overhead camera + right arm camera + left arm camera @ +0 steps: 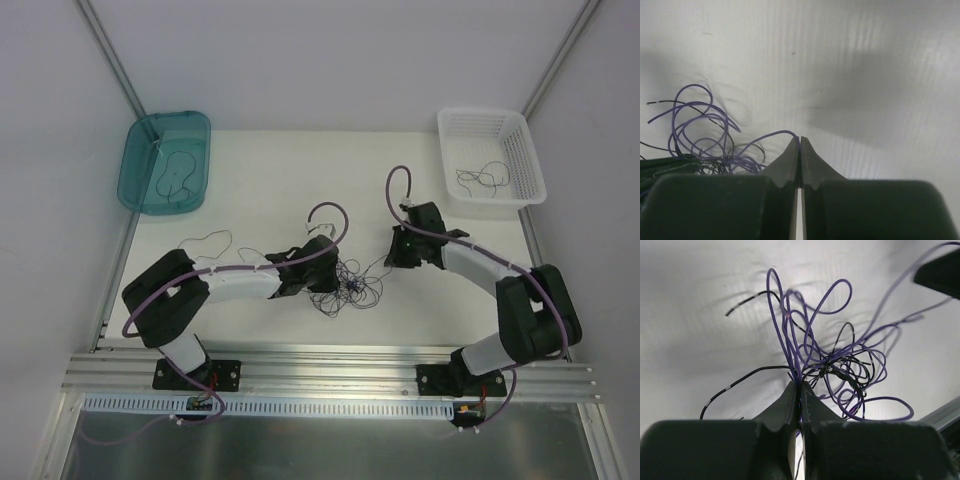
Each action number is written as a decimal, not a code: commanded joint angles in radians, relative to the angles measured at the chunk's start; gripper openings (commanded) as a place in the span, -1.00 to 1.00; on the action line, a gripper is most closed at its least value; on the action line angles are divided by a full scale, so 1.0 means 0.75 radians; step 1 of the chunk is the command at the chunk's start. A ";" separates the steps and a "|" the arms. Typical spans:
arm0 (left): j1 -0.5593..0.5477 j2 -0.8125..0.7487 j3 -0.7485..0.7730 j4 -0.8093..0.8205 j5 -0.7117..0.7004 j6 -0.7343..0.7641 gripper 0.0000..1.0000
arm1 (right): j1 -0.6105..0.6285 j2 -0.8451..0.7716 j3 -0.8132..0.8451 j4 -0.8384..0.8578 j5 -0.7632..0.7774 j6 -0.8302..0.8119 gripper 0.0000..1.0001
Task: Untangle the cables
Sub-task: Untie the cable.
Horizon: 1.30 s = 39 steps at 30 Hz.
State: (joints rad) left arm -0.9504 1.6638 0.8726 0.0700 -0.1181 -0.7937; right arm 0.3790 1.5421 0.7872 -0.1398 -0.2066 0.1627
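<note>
- Top external view: a tangled bundle of hair-thin, dark purple-to-black wiry cables [350,285] lies on the flat white table [260,180], between the left pincer [333,282] and the right pincer [393,262].
- The bundle sits at the tips of the left pincer. A few outer loops reach toward the right pincer, which stands just beside its far edge.
- Left wrist view: the left pincer [800,386] has its fingers pressed together, pinching several purple strands at the very tip. The cables [840,360] fan out ahead of the tips and to their right.
- Right wrist view: the right pincer [800,140] has its fingers pressed together on one purple strand, which arcs in from the left and ends in the seam at the tips. The rest of the cables [700,135] lie left of this pincer.
- A loose dark strand [205,238] lies on the table behind and to the left of the left pincer, apart from the bundle.
- A translucent teal plastic tub [130,175] stands well beyond the left pincer with a lone dark strand [178,178] inside.
- A white lattice plastic basket [525,160] stands beyond the right pincer and holds a curled dark strand [485,177].
</note>
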 commanded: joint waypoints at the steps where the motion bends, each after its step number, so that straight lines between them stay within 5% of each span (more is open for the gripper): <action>1: 0.066 -0.146 -0.075 -0.016 -0.070 0.064 -1.00 | -0.027 -0.250 0.022 -0.216 0.171 -0.082 -0.99; 10: 0.306 -0.612 -0.310 -0.122 -0.106 0.140 -1.00 | -0.276 -0.755 0.280 -0.686 0.390 -0.154 -0.99; 18: 0.512 -0.954 -0.368 -0.316 -0.151 0.279 -1.00 | -0.479 -0.894 0.476 -0.863 0.343 -0.143 -0.99; 25: 0.621 -0.985 -0.368 -0.365 -0.074 0.344 -1.00 | -0.499 -0.886 0.578 -0.873 0.143 -0.096 -0.99; 29: 0.613 -0.903 -0.368 -0.321 0.165 0.346 -0.97 | -0.493 -0.884 0.579 -0.840 -0.049 -0.106 -0.99; 32: 0.542 -0.869 -0.358 -0.294 0.262 0.387 -0.65 | -0.454 -0.900 0.523 -0.791 -0.136 -0.123 -0.99; 39: 0.366 -0.930 -0.249 -0.296 0.384 0.540 0.49 | -0.277 -0.868 0.474 -0.716 -0.189 -0.207 -0.99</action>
State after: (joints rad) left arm -0.6304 1.0092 0.6174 -0.1806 0.0875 -0.4698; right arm 0.1287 0.8829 1.1416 -0.7368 -0.2893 0.0433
